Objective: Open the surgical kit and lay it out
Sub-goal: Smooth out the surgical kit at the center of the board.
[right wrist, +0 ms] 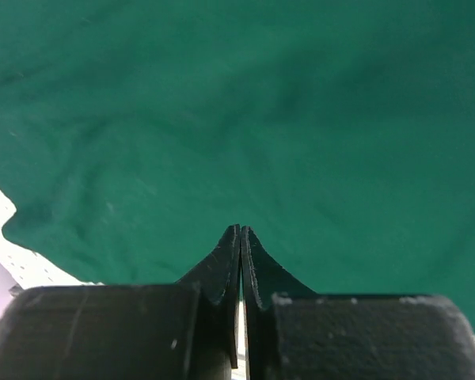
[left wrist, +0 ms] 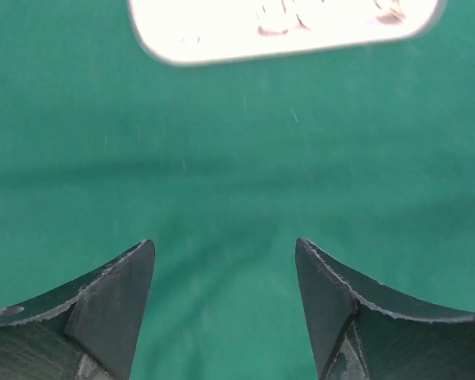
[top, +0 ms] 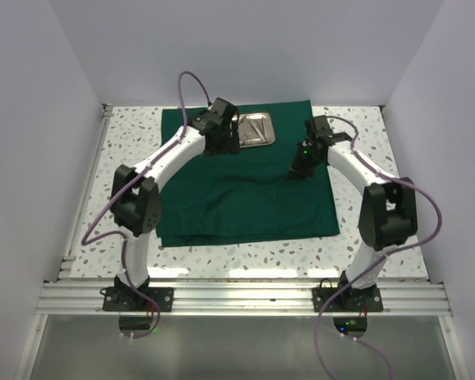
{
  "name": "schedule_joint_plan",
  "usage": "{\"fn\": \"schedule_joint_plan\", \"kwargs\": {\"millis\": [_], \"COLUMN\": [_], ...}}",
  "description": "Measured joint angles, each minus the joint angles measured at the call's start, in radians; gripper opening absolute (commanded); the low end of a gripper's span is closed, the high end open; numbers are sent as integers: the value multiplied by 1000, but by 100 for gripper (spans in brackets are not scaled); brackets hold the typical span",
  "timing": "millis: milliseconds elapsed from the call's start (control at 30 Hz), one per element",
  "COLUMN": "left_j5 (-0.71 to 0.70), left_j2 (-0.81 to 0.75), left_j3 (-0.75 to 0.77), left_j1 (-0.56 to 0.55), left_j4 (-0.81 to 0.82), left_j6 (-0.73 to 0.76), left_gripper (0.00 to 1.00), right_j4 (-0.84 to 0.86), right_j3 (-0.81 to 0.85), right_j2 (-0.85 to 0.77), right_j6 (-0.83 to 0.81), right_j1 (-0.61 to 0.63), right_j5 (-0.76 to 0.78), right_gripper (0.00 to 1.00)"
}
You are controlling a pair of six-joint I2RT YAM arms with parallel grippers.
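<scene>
The dark green cloth wrap (top: 245,194) lies spread over the middle of the speckled table. A shiny steel tray (top: 254,131) sits on its far part; in the left wrist view the tray (left wrist: 285,28) is an overexposed bright shape at the top edge. My left gripper (top: 222,145) is open and empty, well above the cloth (left wrist: 237,182) near the tray's near-left side. My right gripper (top: 298,172) is shut with nothing seen between its fingers, over the cloth's right part (right wrist: 245,119). Slim metal instruments can be made out in the tray.
The speckled tabletop (top: 364,158) shows around the cloth, with white walls on three sides. A metal rail (top: 237,297) runs along the near edge by the arm bases. The cloth's edge meets the table (right wrist: 16,253) at lower left in the right wrist view.
</scene>
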Motion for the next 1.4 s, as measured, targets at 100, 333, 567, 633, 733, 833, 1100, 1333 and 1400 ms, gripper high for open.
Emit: {"fn": "schedule_joint_plan", "kwargs": {"millis": [100, 333, 567, 633, 733, 833, 1100, 1333, 1400], "left_j5": [1, 33, 43, 43, 46, 32, 72, 83, 84], "left_j2": [180, 434, 451, 451, 451, 453, 476, 486, 487], "left_j3": [138, 264, 274, 283, 302, 309, 312, 312, 312], "left_j1": [29, 18, 27, 37, 57, 78, 145, 148, 149], "left_j4": [18, 21, 34, 37, 39, 45, 53, 63, 66], "left_j6": [77, 159, 178, 178, 178, 184, 177, 177, 178], "left_gripper": [73, 71, 71, 71, 71, 71, 70, 70, 70], "right_j4": [3, -13, 114, 185, 269, 324, 392, 395, 399], "right_j3": [94, 189, 190, 192, 215, 251, 251, 156, 113], "right_j2": [108, 186, 211, 239, 316, 394, 457, 460, 460], "right_j6": [6, 27, 103, 141, 193, 227, 277, 250, 243], "right_j1": [43, 74, 209, 270, 353, 400, 436, 500, 512], "right_j5": [1, 3, -111, -164, -238, -275, -312, -314, -323], "right_gripper": [0, 0, 0, 0, 0, 0, 0, 0, 0]}}
